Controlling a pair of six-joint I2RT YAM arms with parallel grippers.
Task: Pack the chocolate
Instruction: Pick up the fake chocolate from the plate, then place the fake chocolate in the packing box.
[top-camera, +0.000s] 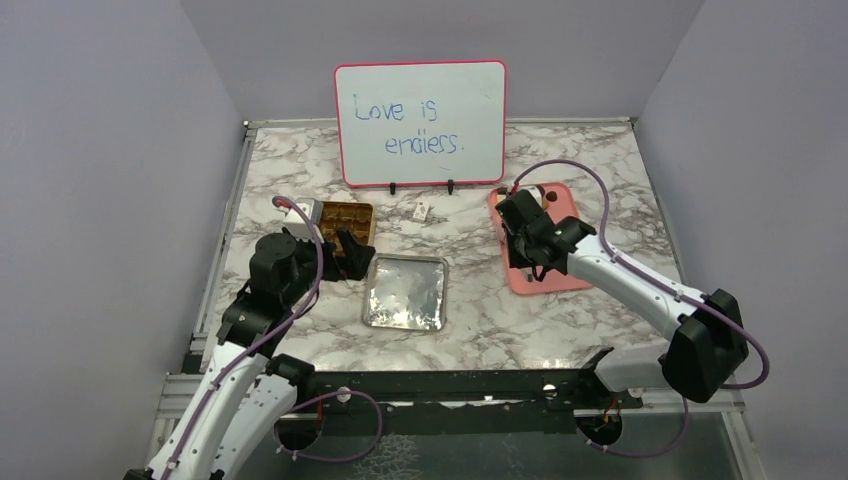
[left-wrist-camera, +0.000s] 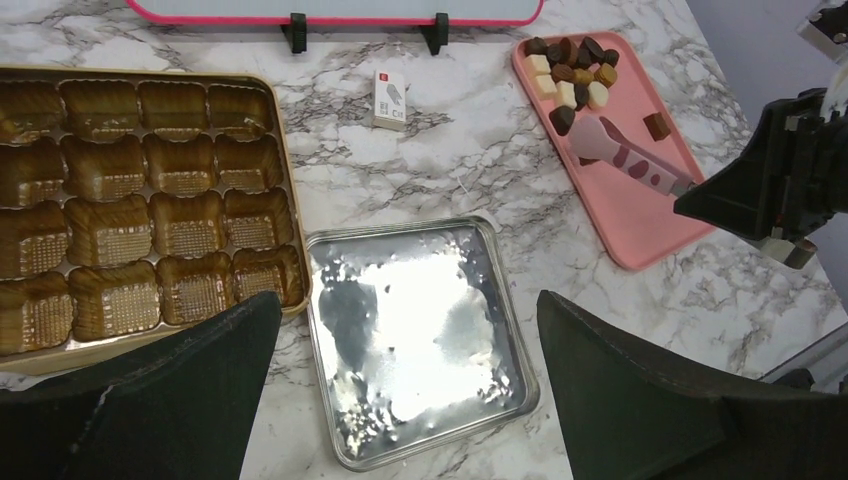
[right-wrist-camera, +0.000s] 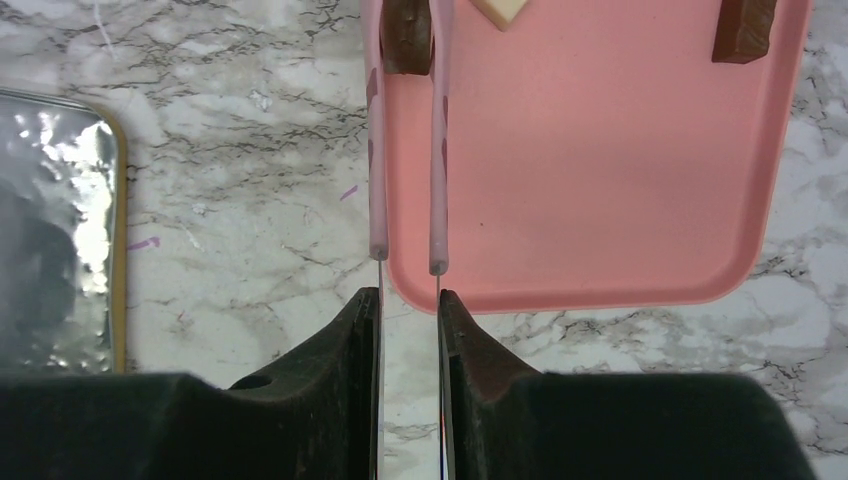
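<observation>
1. Chocolate (left-wrist-camera: 572, 72) lies heaped at the far end of the pink tray (left-wrist-camera: 640, 220); one dark piece (right-wrist-camera: 406, 35) sits between the tips of the pink tongs (left-wrist-camera: 630, 158).
2. Right claw (right-wrist-camera: 408, 300) pinches the pink tongs.
3. Gold tin (left-wrist-camera: 185, 222): cavities empty. Silver lid (left-wrist-camera: 415, 330) lies just beside it on the counter (left-wrist-camera: 450, 150).
4. Left claw (left-wrist-camera: 408, 305) is spread.

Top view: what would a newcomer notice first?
The pink-framed whiteboard reading "Love is endless." at the back. On the right, a pink tray with a pile of chocolate, where the right tool squeezes pink tongs on a dark piece. Left sits an empty-celled gold tin, a shiny lid in the middle.
</observation>
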